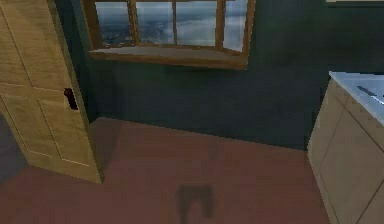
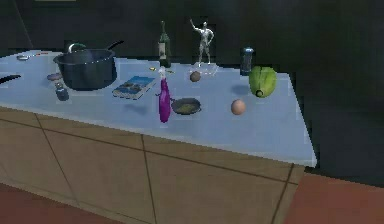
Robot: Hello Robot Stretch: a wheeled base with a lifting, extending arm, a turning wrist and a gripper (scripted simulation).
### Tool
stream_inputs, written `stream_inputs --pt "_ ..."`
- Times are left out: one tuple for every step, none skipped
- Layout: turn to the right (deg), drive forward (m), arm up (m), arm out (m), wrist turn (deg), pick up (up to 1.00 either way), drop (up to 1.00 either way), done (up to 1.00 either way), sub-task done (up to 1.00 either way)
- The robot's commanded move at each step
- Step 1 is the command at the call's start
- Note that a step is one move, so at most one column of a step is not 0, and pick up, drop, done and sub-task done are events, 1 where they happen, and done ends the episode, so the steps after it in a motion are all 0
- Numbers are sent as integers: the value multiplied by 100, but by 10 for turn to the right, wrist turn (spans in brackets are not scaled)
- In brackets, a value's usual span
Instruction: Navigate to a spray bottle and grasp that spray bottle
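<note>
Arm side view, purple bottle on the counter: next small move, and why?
Probably nudge the base forward slightly before reaching. The purple bottle stands upright near the front edge of the counter, just left of this view's middle, with a small dark bowl close on its right.

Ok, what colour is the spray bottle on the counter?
Magenta; the slim plastic spray bottle shows best in the arm side view.

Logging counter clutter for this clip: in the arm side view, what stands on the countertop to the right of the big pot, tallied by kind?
Bottles: 2, the dark bottle and the purple spray bottle
Brownish round lumps: 2, the back lump and the front lump
Silver statue: 1
Book: 1
Small dark bowl: 1
Dark canister: 1
Green leafy head: 1
Total: 9
</note>
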Motion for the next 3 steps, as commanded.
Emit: stream_inputs --pt "0 0 38 0 0 0 0 0 0" --pt "0 0 0 46 0 0 0 0 0" --pt "0 0 0 0 450 0 0 0 0"
